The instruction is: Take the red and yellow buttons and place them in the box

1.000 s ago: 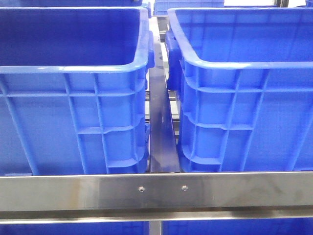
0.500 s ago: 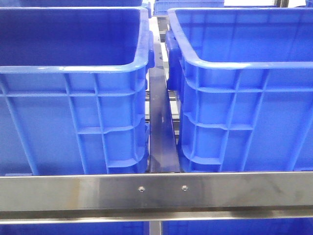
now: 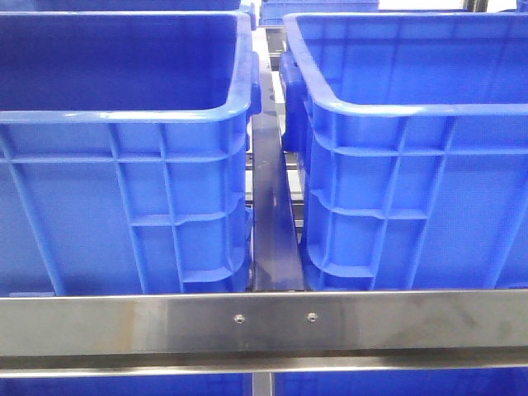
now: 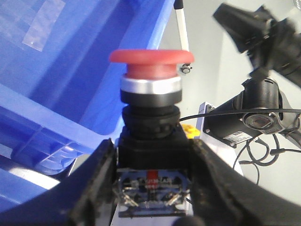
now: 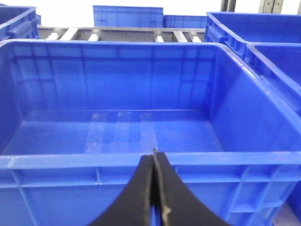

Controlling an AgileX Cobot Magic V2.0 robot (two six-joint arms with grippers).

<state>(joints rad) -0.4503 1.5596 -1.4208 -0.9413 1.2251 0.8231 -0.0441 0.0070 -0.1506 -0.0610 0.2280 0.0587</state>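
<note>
Left end effector (image 4: 153,188) grips red button (image 4: 151,70).

Front camera faces two blue crates (image 3: 124,165) closely over a steel rail (image 3: 264,322); wrist cameras also see crates.

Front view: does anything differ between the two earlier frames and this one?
Nothing visibly changed. The left blue crate, the right blue crate and the steel rail in front of them sit exactly as before, and neither arm shows in this view.
</note>
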